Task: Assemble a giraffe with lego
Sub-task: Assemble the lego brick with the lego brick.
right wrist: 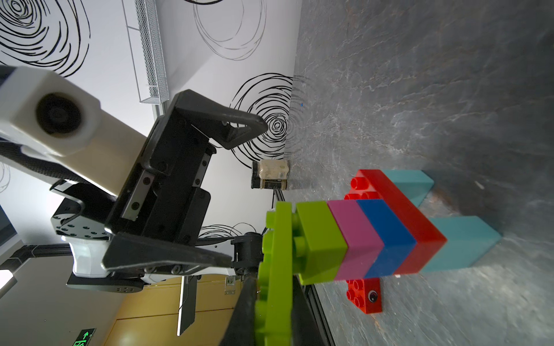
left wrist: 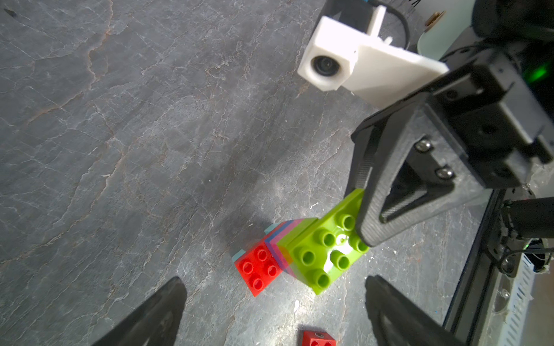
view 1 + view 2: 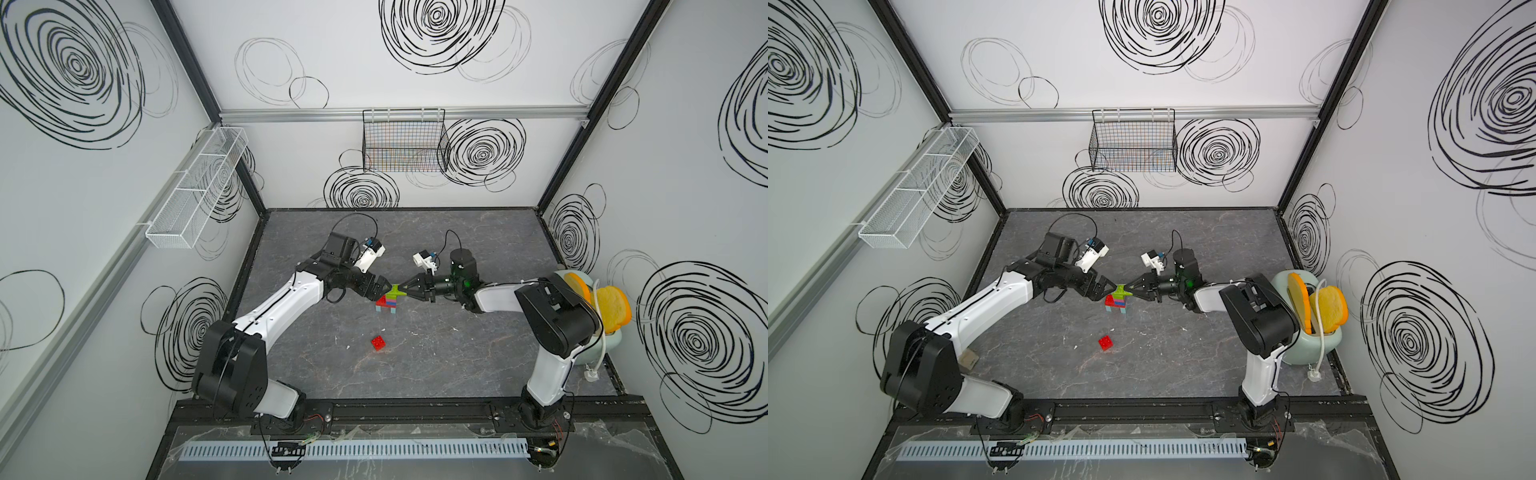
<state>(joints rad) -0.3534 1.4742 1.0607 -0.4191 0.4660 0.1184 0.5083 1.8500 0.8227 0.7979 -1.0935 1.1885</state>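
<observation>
My right claw [image 3: 402, 290] is pinched shut on the rim of the lime plate [image 2: 323, 254] that tops the giraffe [image 3: 388, 302]. One finger lies across the plate's studded face and the other against its underside. My left claw [image 3: 383, 291] gapes at its widest on the giraffe's other side, holding nothing. In my left wrist view the plate sits just ahead of the two spread fingertips [image 2: 171, 296], apart from both.

The giraffe stands mid-table [image 3: 457, 353] between my claws. Two cyan legs [image 1: 461, 242] are planted on the surface and a red block [image 1: 419, 236] bridges them. Above that, blue, pink and lime blocks are stacked flush, so the neck is straight. The lime plate is thin and flat, and it overhangs the neck.

The bricks are glossy hard plastic with crisp edges and round studs, and the lime plate catches a white glare. My fingers are matte black, tapered like hollow triangles and finely ribbed on the gripping faces. The table is a dull grey slab veined like stone, with rusty cracks.

A loose red brick [image 3: 378, 343] lies nearer my bases, well apart from the giraffe. It is square with four studs and has an eye [image 1: 372, 296] on one side.
</observation>
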